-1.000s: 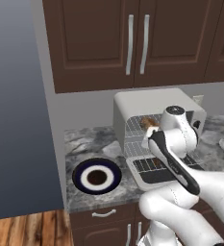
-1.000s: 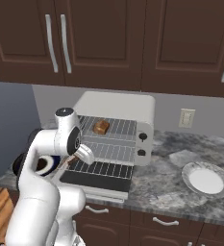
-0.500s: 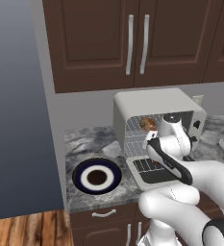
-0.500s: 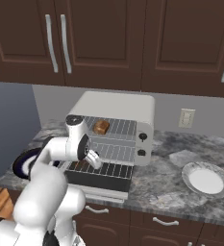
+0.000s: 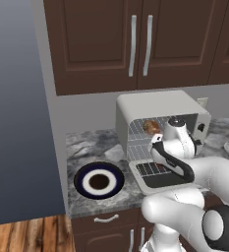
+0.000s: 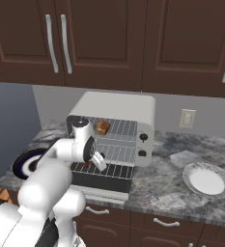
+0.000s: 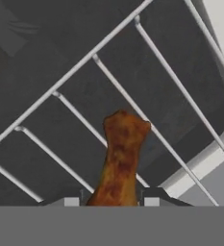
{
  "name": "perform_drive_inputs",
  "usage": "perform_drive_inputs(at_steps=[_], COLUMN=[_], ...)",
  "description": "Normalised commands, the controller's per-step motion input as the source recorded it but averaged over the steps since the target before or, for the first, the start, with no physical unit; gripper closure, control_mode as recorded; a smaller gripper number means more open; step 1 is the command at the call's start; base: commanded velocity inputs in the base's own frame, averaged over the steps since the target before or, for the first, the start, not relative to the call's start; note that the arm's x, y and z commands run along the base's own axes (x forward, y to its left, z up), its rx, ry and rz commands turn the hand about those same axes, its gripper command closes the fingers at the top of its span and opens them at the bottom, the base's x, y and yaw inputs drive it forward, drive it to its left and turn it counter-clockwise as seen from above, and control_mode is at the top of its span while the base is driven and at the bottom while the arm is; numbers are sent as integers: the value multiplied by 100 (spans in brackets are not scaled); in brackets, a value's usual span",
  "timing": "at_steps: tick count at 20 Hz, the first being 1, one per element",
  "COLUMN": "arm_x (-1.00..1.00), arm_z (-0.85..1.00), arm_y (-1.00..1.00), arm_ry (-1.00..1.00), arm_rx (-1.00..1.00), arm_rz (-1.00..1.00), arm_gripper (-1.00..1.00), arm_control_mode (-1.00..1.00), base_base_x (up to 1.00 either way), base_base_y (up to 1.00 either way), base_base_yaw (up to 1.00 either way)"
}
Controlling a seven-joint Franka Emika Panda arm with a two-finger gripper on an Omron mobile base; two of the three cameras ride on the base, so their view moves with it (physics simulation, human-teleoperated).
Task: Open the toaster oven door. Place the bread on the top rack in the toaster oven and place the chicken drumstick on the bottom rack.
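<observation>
Red-brown and tapering, the chicken drumstick (image 7: pixel 120 156) is between the fingertips of the gripper (image 7: pixel 112 201), which stands fairly narrow and looks closed on the thicker part, the knobbly thin end poking out ahead. It is over the bottom rack (image 6: pixel 119 170); whether it touches the wires I cannot tell.

I'd judge it light and fairly firm, hardly fragile, though rounded sides and perhaps a slick skin could let it roll in the grip. The thick part is the place to take hold, across its width, since most of the weight should sit there (the thin end would let it droop). Lowered gently and laid across several wires, it should rest steady; end-on, the thin tip might slip between two of them.

Counting up: one drumstick, one piece of bread (image 6: pixel 102 127), resting on the top rack (image 6: pixel 124 128); two racks; one toaster oven (image 6: pixel 115 104) on the desk (image 6: pixel 164 188), its one toaster oven door (image 6: pixel 104 182) lowered; two dark knobs (image 6: pixel 143 137); and two plates, one dark-rimmed plate (image 5: pixel 79 179) and one pale plate (image 6: pixel 224 186), one on each side of the oven.
</observation>
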Motion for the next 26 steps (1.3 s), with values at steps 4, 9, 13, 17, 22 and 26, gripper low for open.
perform_drive_inputs(at_steps=[4, 9, 13, 17, 22, 26], arm_x=[8, 2, -41, -92, -100, -60], arm_z=[-21, 2, 40, 30, 0, 0], arm_y=[-1, 0, -2, -20, -28, -13], arm_ry=[-2, -2, 0, 0, 0, -1], arm_rx=[0, 2, 3, 1, 0, 0], arm_rz=[-5, -3, -1, 0, 21, 41], arm_gripper=[-100, -100, -100, -100, -100, -100], arm_control_mode=[-100, -100, -100, -100, -100, -100], base_base_x=[0, 0, 0, 0, 0, 0], base_base_y=[0, 0, 0, 0, 0, 0], base_base_yaw=[0, 0, 0, 0, 0, 0])
